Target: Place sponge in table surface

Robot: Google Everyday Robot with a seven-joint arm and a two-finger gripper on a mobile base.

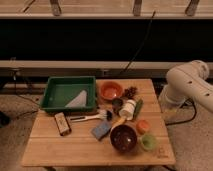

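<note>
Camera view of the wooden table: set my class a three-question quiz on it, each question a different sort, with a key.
1. True or false: the sponge lies inside the green tray.
2. Which stands nearest the sponge? A the dark bowl; B the orange bowl; C the black-and-tan block.
3. Where is the gripper?
Key: 1 false, it lies on the table. 2 A. 3 Out of view; only the arm shows, right of the table.

The blue-grey sponge (101, 130) lies flat and askew near the middle of the pale plank worktop (75, 150); my fingers are out of view.
</note>
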